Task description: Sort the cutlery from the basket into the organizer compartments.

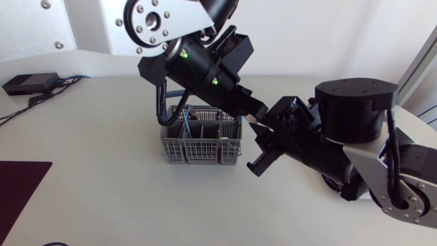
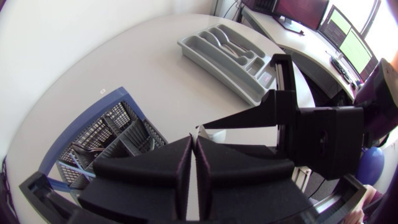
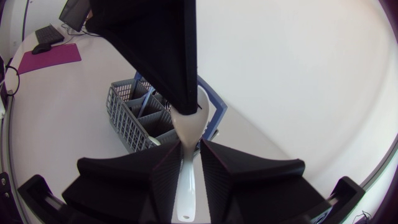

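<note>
Right wrist view gives the best look. A white spoon [image 3: 188,132] is held up in the air just beside the basket [image 3: 134,118], so it's out but not in any compartment yet. The bowl end is pinched by the left gripper [image 2: 194,138]. In the left wrist view its fingers are pressed nearly together w/ only a thin white sliver showing at the tips, so it's taken as clamped on the spoon. The handle end runs down into the right gripper [image 3: 189,155]. Whether that one is gripping it or just placed around it can't be told from these pics. It reads as a handover caught halfway.

Progress-wise:
- **Basket:** it's parked on the table [image 1: 102,178] under the left arm. A few pieces can be seen poking up from its slots in the head view, so prob plenty is left to sort.
- **Organizer:** the organizer [image 2: 214,65] is laid well apart from the basket, out past the right gripper as seen from the left wrist view. It's mostly hidden behind the right arm in the head view. Whether anything has been dropped in it can't be made out, too small.
- **What's left:** the pass needs finishing, then the spoon has to be carried over and set in a fitting slot. Same again for the rest.

Further out, a black box [image 1: 31,83] w/ cables and a dark red mat [image 1: 20,195] are seen on the table's left side. Neither is touched.
</note>
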